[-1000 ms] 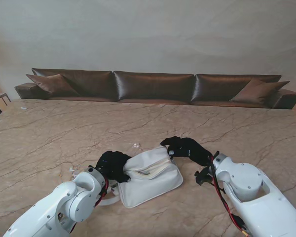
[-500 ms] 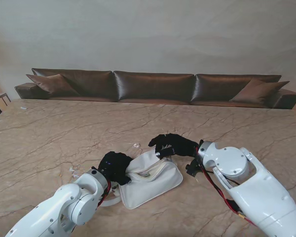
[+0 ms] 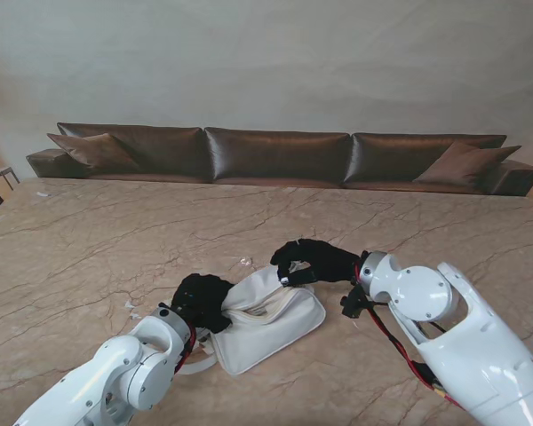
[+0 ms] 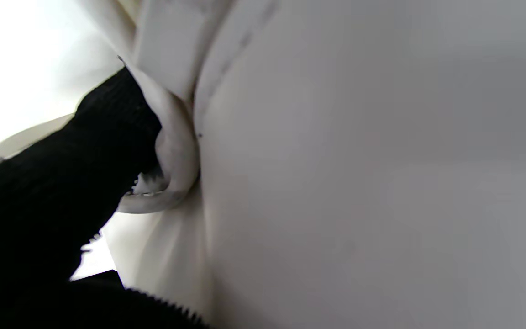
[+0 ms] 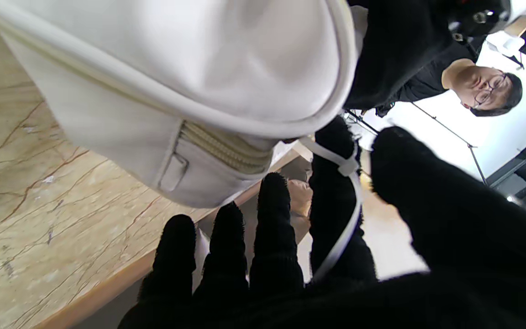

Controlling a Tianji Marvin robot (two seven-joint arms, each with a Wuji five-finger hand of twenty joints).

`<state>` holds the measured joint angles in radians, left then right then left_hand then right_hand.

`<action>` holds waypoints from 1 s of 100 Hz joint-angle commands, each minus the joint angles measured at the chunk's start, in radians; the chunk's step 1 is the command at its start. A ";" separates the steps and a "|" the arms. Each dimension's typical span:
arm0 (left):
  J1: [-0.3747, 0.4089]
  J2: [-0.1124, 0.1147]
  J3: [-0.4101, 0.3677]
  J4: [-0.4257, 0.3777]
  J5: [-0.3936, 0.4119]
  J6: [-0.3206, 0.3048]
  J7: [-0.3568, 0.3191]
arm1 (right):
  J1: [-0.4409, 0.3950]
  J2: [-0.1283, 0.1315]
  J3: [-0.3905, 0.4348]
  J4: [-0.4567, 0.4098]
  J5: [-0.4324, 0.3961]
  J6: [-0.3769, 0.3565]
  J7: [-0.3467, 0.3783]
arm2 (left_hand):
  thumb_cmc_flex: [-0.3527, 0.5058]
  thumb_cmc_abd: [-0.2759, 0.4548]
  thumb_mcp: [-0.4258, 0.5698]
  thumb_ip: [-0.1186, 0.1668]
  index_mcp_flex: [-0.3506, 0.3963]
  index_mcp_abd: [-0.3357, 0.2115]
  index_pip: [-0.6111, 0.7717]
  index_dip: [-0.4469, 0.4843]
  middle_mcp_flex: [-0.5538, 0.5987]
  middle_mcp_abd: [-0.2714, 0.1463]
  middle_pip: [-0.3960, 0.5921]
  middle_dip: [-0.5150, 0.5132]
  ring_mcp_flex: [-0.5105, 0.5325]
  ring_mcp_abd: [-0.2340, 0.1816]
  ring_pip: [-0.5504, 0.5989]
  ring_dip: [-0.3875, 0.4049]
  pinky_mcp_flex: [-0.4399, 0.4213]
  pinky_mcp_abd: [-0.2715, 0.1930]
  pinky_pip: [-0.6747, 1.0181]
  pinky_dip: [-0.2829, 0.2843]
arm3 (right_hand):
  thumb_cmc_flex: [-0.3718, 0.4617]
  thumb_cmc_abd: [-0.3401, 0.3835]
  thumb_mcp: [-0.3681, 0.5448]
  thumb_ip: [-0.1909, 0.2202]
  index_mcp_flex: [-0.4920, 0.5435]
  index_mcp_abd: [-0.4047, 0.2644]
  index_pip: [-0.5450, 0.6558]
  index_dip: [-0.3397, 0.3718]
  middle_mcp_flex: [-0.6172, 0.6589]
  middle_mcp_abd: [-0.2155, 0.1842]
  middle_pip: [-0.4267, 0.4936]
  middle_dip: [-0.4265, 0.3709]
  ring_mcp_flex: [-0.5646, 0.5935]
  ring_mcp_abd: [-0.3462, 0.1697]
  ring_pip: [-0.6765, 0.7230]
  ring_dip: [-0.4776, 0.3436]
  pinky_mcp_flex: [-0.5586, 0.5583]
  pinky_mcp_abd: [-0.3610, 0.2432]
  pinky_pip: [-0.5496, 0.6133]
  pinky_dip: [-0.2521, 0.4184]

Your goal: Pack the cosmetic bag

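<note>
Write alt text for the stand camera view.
Two black-gloved robot hands work on a white bag lying on a marble table: the left hand grips its left end, the right hand is at its far right corner. A brown sofa lines the wall behind.

stand: soft even daylight, sharp | left wrist: blurred, overexposed corner | right wrist: backlit glare
</note>
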<state>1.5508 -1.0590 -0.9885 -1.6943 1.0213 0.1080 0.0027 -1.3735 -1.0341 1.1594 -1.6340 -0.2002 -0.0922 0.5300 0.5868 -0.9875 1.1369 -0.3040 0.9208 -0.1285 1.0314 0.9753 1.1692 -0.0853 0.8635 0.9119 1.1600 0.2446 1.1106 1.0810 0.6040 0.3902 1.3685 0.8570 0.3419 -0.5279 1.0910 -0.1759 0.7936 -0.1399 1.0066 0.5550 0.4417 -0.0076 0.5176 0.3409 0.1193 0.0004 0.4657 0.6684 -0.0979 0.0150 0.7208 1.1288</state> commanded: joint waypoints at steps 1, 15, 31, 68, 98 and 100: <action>0.004 -0.006 0.000 0.010 -0.002 0.009 0.002 | -0.031 0.006 0.010 -0.041 -0.022 0.001 -0.013 | 0.542 0.052 0.362 0.151 0.149 -0.213 0.188 0.034 0.071 -0.169 0.069 0.016 0.094 -0.030 0.130 0.029 -0.006 0.004 0.045 -0.001 | -0.064 0.025 -0.025 0.031 -0.085 -0.133 -0.198 -0.090 -0.009 -0.010 -0.028 -0.005 -0.009 -0.031 0.007 0.000 -0.008 0.000 0.016 -0.009; -0.002 -0.009 0.002 0.025 -0.014 0.018 0.016 | -0.084 0.007 0.074 -0.115 -0.077 0.005 -0.033 | 0.543 0.060 0.353 0.152 0.147 -0.215 0.189 0.033 0.068 -0.171 0.067 0.015 0.093 -0.031 0.123 0.033 -0.009 0.006 0.041 0.000 | -0.145 0.055 -0.070 0.106 -0.076 -0.079 -0.360 -0.046 0.023 -0.012 -0.045 -0.001 0.068 -0.010 -0.009 -0.005 0.024 0.040 0.027 -0.040; -0.004 -0.012 0.004 0.033 -0.022 0.024 0.027 | -0.124 0.007 0.126 -0.184 -0.217 0.020 -0.068 | 0.544 0.061 0.350 0.154 0.149 -0.214 0.191 0.033 0.068 -0.171 0.068 0.015 0.093 -0.030 0.118 0.037 -0.011 0.007 0.038 0.000 | -0.161 0.032 -0.132 0.113 -0.081 -0.060 -0.400 -0.002 0.081 -0.012 -0.052 0.006 0.159 0.017 -0.021 -0.007 0.086 0.085 0.046 -0.048; -0.002 -0.015 -0.006 0.047 -0.041 0.036 0.038 | -0.203 -0.007 0.221 -0.214 -0.213 0.052 -0.133 | 0.545 0.063 0.347 0.155 0.148 -0.214 0.190 0.032 0.067 -0.170 0.069 0.014 0.092 -0.028 0.111 0.042 -0.013 0.009 0.034 0.003 | -0.146 0.019 -0.248 0.090 -0.346 0.074 -0.619 -0.123 0.048 -0.023 -0.044 0.013 0.234 0.045 -0.083 -0.022 0.106 0.118 0.044 -0.104; -0.002 -0.021 -0.012 0.056 -0.064 0.060 0.050 | -0.297 -0.014 0.350 -0.213 -0.207 0.140 -0.149 | 0.545 0.064 0.346 0.156 0.148 -0.214 0.190 0.032 0.067 -0.170 0.068 0.013 0.093 -0.029 0.109 0.045 -0.012 0.009 0.033 0.005 | -0.133 0.035 -0.307 0.099 -0.423 0.115 -0.636 -0.178 -0.029 -0.008 -0.037 -0.005 0.237 0.053 -0.138 -0.060 0.131 0.115 -0.054 -0.192; -0.002 -0.022 -0.013 0.056 -0.068 0.064 0.052 | -0.304 -0.015 0.357 -0.212 -0.208 0.146 -0.148 | 0.545 0.064 0.346 0.156 0.148 -0.214 0.191 0.032 0.067 -0.170 0.068 0.013 0.093 -0.029 0.109 0.045 -0.012 0.009 0.033 0.005 | -0.131 0.033 -0.307 0.100 -0.425 0.120 -0.636 -0.180 -0.033 -0.006 -0.037 -0.007 0.241 0.054 -0.143 -0.065 0.133 0.112 -0.062 -0.200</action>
<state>1.5422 -1.0801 -0.9931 -1.6549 0.9600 0.1542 0.0503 -1.6537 -1.0552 1.5021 -1.8580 -0.3923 0.0437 0.3775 0.5860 -0.9886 1.1333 -0.3042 0.9268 -0.1289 1.0314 0.9677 1.1752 -0.0853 0.8633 0.9118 1.1600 0.2415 1.1234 1.0922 0.5990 0.3902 1.3688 0.8562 0.2310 -0.4935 0.8063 -0.0723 0.3932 -0.0347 0.3811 0.3982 0.4395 -0.0088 0.4652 0.3482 0.3495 0.0424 0.3501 0.6244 0.0293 0.1387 0.6919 0.9564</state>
